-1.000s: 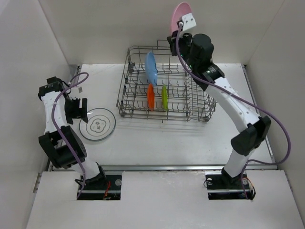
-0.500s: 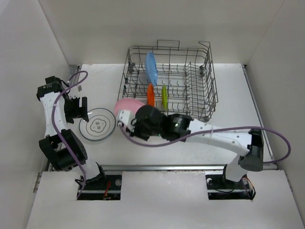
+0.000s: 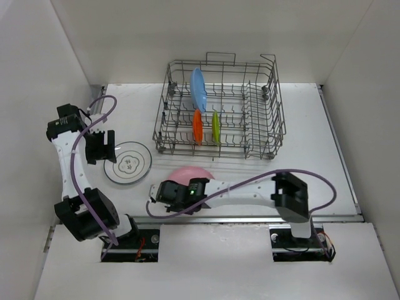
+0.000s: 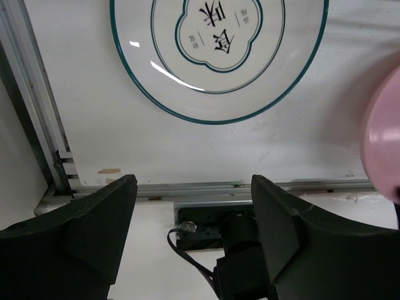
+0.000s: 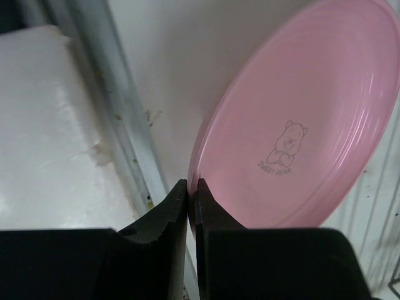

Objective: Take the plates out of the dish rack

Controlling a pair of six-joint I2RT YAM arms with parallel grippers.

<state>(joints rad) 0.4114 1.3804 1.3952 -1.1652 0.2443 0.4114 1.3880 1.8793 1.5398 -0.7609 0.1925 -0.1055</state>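
The grey wire dish rack (image 3: 250,140) stands at the back of the table. In it a light blue plate (image 3: 198,89), a small orange plate (image 3: 197,125) and a small yellow-green plate (image 3: 215,127) stand upright. A dark-green-rimmed white plate (image 3: 127,164) lies flat at the left and also shows in the left wrist view (image 4: 219,56). My right gripper (image 3: 180,185) is shut on the rim of the pink plate (image 3: 191,173), low near the table's front edge; the wrist view shows the plate (image 5: 300,125) pinched between the jaws (image 5: 192,190). My left gripper (image 3: 100,147) is open and empty beside the white plate.
A metal rail (image 3: 250,219) runs along the table's front edge, close to the pink plate. White walls enclose the table on the left, back and right. The right arm stretches across the front of the table (image 3: 250,187).
My right arm carried the pink plate from high above the rack down to the front of the table, near the front edge. The left arm barely moved.
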